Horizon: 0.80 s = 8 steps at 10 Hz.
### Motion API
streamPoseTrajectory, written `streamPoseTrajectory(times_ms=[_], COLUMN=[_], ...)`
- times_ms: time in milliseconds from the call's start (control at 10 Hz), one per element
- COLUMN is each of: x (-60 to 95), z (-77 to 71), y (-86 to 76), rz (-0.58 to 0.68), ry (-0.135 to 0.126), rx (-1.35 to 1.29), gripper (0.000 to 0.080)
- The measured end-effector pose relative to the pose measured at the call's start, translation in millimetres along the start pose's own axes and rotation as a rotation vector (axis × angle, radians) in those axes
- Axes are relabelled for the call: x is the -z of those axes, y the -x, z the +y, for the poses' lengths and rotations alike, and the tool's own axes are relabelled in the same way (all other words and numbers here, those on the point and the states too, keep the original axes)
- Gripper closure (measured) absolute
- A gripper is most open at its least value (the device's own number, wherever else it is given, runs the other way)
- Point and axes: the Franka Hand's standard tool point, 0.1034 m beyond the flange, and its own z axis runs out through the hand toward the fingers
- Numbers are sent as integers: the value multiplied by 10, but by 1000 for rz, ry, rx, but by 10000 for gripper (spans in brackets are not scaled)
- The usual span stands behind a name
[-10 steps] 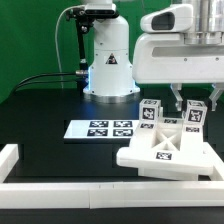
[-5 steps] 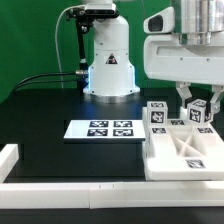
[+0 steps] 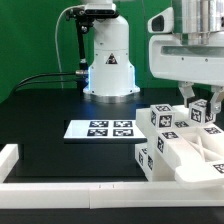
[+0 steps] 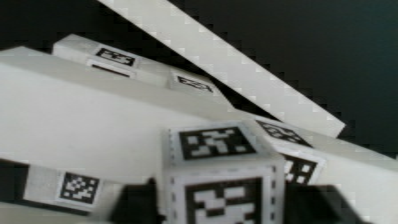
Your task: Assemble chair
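Just behind the low border rail (image 3: 60,186), at its end toward the exterior view's right, stands the chair (image 3: 185,150), well to that side of the marker board (image 3: 100,129). The gripper (image 3: 200,106) hangs directly over the chair's far upper edge, jaws seemingly clamped on a tagged upright block (image 3: 199,113) there.

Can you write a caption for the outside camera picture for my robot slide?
The robot's fingers grip the white chair at the exterior view's right, beside the marker board on the black table.
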Motion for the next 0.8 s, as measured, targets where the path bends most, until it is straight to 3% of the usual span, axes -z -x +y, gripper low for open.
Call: streamPoseTrajectory(times_ms=[100, 200, 300, 800], x=[0, 0, 0, -34], z=[0, 0, -8, 9], y=[0, 1, 18, 26], rz=[0, 0, -1, 6], ry=[0, 0, 0, -2], rx=[0, 14, 42, 473], gripper=[326, 326, 187, 151])
